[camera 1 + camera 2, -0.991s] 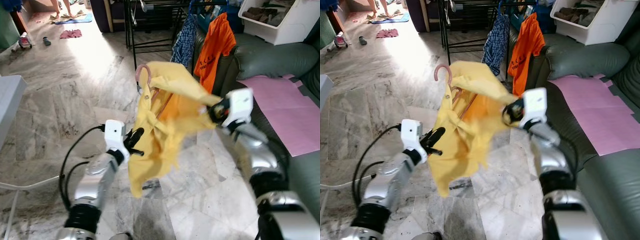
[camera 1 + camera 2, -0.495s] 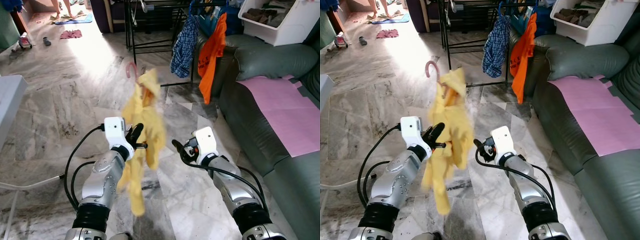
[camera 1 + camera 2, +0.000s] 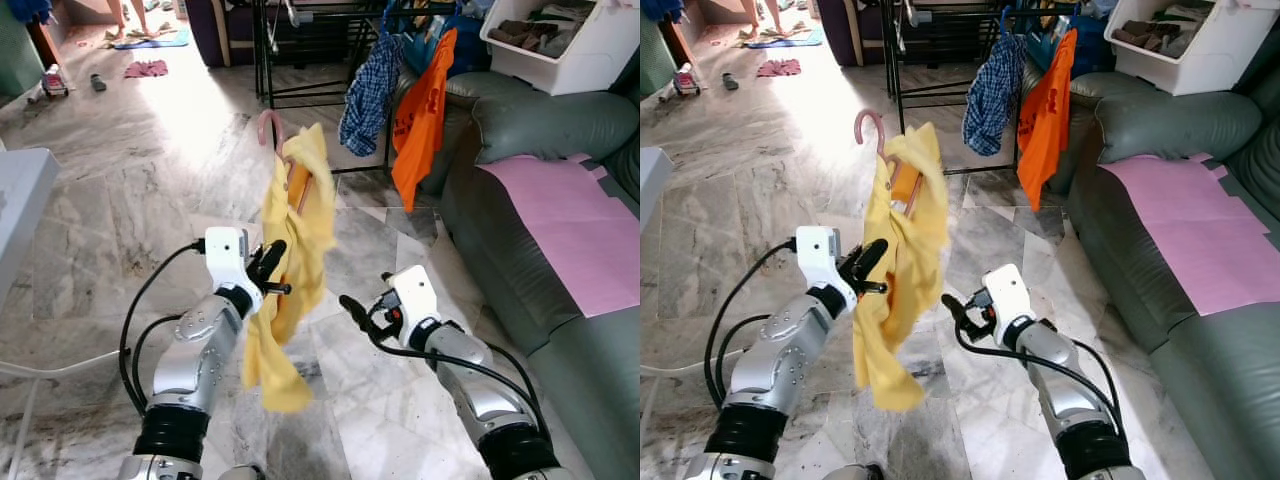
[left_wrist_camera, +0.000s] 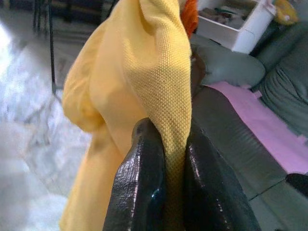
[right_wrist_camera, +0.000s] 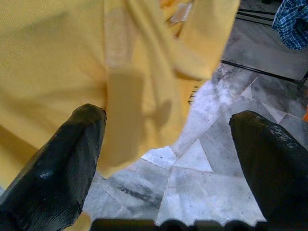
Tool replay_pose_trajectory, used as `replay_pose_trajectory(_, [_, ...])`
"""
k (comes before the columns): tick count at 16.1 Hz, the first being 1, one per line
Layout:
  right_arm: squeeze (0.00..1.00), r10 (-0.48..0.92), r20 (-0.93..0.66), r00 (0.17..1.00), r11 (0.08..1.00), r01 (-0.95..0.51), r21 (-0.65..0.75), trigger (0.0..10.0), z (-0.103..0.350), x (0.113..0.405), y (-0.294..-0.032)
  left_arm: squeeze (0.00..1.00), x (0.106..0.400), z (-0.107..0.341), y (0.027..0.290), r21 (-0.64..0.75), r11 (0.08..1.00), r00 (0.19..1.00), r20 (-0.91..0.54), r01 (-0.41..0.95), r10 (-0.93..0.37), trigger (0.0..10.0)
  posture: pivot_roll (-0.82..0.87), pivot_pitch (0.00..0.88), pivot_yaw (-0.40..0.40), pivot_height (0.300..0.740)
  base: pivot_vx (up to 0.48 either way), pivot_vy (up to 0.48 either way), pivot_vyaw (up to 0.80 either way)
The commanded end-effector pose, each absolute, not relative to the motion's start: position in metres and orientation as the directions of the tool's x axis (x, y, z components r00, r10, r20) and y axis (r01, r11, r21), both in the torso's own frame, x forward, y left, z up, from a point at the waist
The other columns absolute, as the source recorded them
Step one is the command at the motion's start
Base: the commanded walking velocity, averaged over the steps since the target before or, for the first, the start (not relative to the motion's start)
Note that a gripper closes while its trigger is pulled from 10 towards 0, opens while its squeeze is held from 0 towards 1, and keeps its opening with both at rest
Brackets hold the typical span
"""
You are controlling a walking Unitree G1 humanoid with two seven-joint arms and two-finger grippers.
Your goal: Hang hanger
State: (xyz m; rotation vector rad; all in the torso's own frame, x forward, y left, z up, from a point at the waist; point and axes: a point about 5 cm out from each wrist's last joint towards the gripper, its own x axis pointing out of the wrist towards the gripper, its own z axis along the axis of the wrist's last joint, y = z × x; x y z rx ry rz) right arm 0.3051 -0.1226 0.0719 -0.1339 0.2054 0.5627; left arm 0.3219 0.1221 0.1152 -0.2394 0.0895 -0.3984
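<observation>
Marble floor (image 3: 120, 190), sunlit patch toward its far edge. Black drying rack (image 3: 300, 60) at the far side with a blue plaid shirt (image 3: 368, 90) and orange T-shirt (image 3: 420, 110) hanging. Grey sofa (image 3: 540, 130) along the floor's right edge, pink sheet (image 3: 570, 220) on its seat, white bin (image 3: 560, 45) on top.

The left arm is reaching forward and up, its left gripper (image 3: 270, 268) pinching tight on yellow fabric, black fingers (image 4: 144, 187) pressing together around a fold. The right arm is stretching low toward the middle, the right gripper (image 3: 958, 312) spreading wide, its fingers (image 5: 57, 163) gaping apart, gripping nothing.
</observation>
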Motion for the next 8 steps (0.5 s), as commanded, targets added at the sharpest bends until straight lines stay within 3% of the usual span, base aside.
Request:
replay_pose_trajectory(1, [1.00,0.500,-0.189,0.845,0.846,-0.523,-0.102,10.0,0.081,0.307,-0.130,0.00,0.322,0.137,0.120,-0.164,0.884,0.899,0.069,0.437,-0.432,0.0,0.01,0.071,-0.049,0.740,0.000,0.000,0.00])
replay_pose_trajectory(2, [0.00,0.484,-0.181,0.856,0.853,-0.507,-0.119,10.0,0.084,0.308,-0.135,0.00,0.321,0.138,0.121,-0.127,0.878,0.887,0.073,0.462,-0.457,0.0,0.01,0.072,-0.049,0.740,0.000,0.000,0.00])
replay_pose_trajectory(4, [0.00,0.360,-0.126,0.924,0.911,-0.378,-0.166,10.0,0.093,0.315,-0.160,0.00,0.313,0.133,0.129,0.010,0.875,0.873,0.049,0.485,-0.485,0.0,0.00,0.079,-0.047,0.740,0.000,0.000,0.00])
replay_pose_trajectory(8, [0.00,0.283,-0.049,0.958,0.946,-0.287,-0.148,10.0,0.101,0.311,-0.172,0.00,0.295,0.117,0.139,0.019,0.905,0.905,0.025,0.424,-0.425,0.0,0.00,0.087,-0.046,0.740,0.000,0.000,0.00])
